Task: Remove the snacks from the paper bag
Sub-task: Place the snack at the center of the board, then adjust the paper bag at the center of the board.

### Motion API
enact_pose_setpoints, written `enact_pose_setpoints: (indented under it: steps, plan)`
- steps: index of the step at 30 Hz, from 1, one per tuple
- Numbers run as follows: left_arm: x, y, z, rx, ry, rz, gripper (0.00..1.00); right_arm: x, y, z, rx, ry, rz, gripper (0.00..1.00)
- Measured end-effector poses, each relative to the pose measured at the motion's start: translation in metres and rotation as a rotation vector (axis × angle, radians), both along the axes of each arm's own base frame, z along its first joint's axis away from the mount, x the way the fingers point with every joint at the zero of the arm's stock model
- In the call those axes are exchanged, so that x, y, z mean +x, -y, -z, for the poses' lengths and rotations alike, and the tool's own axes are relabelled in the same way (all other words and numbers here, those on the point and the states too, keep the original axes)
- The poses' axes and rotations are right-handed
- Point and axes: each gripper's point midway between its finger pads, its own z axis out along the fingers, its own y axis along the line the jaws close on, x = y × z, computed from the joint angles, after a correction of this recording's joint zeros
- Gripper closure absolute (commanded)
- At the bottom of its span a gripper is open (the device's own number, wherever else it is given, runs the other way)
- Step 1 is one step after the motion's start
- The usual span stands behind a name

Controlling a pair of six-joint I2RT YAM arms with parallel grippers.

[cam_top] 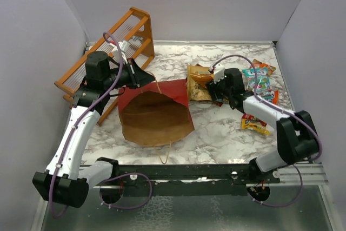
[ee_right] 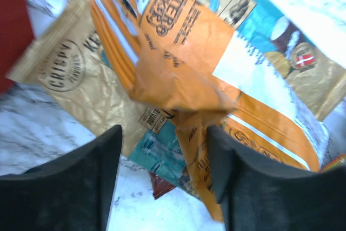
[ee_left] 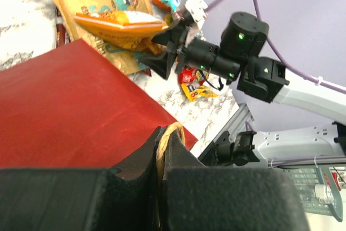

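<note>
Snacks outside bag, right jaws parted, left jaws closed

Top view: paper bag (cam_top: 157,117) is laid on its side at centre frame, mouth turned toward the lower edge. The left gripper (cam_top: 138,77) is placed at its upper left corner, and the right gripper (cam_top: 208,83) over snacks (cam_top: 258,82) spread at right on the marble table (cam_top: 216,128). Left wrist view: 2 black fingers (ee_left: 135,169) are pressed fully together on the bag's tan handle (ee_left: 175,128), with red bag wall filling the left. Right wrist view: 2 fingers (ee_right: 75,187) are held well apart. An orange packet (ee_right: 178,74) is seen above and between them, not pinched.
</note>
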Motion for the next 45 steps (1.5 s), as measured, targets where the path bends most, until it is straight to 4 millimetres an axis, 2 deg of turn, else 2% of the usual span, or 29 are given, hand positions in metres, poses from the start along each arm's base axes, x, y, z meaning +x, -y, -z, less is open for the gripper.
enact_pose_setpoints:
  steps: [2,4,7,11,14,16,23,29,33,38,45]
  plan:
    - [-0.001,0.001,-0.009,-0.016,0.006,0.005,1.0,-0.008,-0.001,-0.021,0.058,0.034,0.014,0.14]
    - [-0.002,0.002,-0.027,-0.036,0.034,0.005,1.0,-0.014,-0.001,-0.051,0.12,0.104,0.027,0.01]
    - [-0.005,0.004,-0.051,-0.079,0.053,0.003,1.0,-0.026,0.003,-0.112,0.229,0.271,0.049,0.0]
    - [-0.007,0.007,-0.075,-0.15,0.066,0.002,1.0,-0.044,0.014,-0.176,0.332,0.445,0.075,0.0]
    - [-0.003,0.011,-0.083,-0.228,0.055,0.003,1.0,-0.051,0.02,-0.203,0.381,0.511,0.099,0.0]
    - [0.003,0.015,-0.081,-0.275,0.02,0.009,1.0,-0.05,0.023,-0.21,0.401,0.516,0.135,0.0]
    - [0.041,0.028,-0.061,-0.38,-0.118,0.0,1.0,-0.044,0.032,-0.212,0.431,0.454,0.244,0.0]
    - [0.062,0.031,-0.056,-0.429,-0.142,-0.02,1.0,-0.048,0.033,-0.213,0.463,0.433,0.266,0.0]
    - [0.077,0.03,-0.035,-0.43,-0.179,-0.044,1.0,-0.052,0.034,-0.219,0.493,0.44,0.272,0.0]
    - [0.098,0.006,0.007,-0.41,-0.259,-0.14,1.0,-0.053,0.032,-0.223,0.56,0.422,0.301,0.01]
    - [0.118,-0.031,0.02,-0.384,-0.249,-0.241,1.0,-0.045,0.03,-0.234,0.658,0.37,0.383,0.01]
